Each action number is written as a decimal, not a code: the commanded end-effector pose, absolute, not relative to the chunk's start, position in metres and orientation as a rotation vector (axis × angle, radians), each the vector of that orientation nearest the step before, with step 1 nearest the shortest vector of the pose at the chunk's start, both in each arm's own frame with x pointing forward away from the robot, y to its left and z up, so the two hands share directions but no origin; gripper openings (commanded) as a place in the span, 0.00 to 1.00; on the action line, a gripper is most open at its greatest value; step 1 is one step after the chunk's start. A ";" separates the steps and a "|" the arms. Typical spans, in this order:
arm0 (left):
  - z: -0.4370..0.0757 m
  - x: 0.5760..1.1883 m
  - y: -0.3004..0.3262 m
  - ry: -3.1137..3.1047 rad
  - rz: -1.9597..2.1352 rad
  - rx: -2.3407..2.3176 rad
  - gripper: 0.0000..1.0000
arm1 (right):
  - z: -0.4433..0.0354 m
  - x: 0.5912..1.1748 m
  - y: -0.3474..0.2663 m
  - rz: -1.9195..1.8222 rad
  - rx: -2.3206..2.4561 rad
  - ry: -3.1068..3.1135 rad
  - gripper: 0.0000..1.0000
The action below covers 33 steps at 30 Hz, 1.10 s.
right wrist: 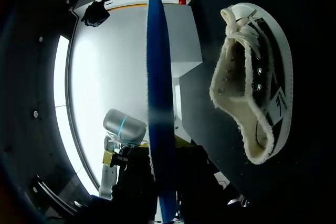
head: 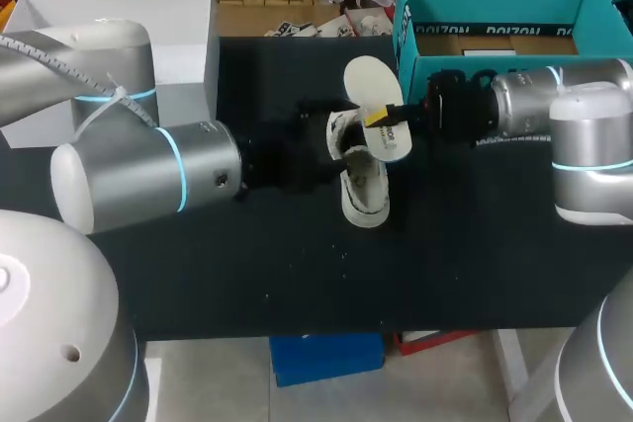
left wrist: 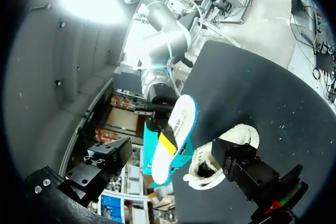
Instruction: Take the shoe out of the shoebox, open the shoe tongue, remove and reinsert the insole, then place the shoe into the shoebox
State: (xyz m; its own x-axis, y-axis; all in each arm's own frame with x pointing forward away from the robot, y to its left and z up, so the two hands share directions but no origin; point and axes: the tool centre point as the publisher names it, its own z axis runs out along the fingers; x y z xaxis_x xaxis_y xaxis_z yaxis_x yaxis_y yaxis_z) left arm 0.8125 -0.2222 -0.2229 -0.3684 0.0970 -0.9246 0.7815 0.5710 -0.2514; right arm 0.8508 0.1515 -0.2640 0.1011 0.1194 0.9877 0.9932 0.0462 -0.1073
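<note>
Our right end effector (head: 379, 118) clamped on insole (head: 374, 96), holding it in air just above shoe (head: 362, 185), fully out of it. White shoe lies mid-table on black table (head: 445, 264), outside teal shoebox (head: 410, 42) standing at far right corner. Our left end effector (left wrist: 169, 155) spread wide: one black finger (left wrist: 239, 163) in air above shoe's opening, other finger well apart, touching nothing. From right wrist, insole shows edge-on, blue underside, shoe beside it.
</note>
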 end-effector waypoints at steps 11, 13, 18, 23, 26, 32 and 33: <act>-0.183 0.823 -0.229 1.956 -1.194 0.919 1.00 | -0.264 0.850 0.153 -1.038 -1.306 -1.240 0.00; -0.177 0.824 -0.229 1.987 -1.186 0.995 1.00 | -0.264 0.850 0.153 -1.038 -1.306 -1.240 0.00; -0.165 0.827 -0.230 2.036 -1.142 1.089 1.00 | -0.264 0.850 0.153 -1.038 -1.306 -1.240 0.00; -0.157 0.826 -0.233 2.034 -1.171 1.068 1.00 | -0.264 0.850 0.153 -1.038 -1.306 -1.240 0.00; -0.160 0.822 -0.236 2.024 -1.192 1.069 1.00 | -0.264 0.850 0.153 -1.038 -1.306 -1.240 0.00; -0.167 0.822 -0.236 2.026 -1.216 0.976 1.00 | -0.264 0.850 0.153 -1.038 -1.306 -1.240 0.00; -0.168 0.822 -0.236 2.025 -1.215 0.965 1.00 | -0.264 0.850 0.153 -1.038 -1.306 -1.240 0.00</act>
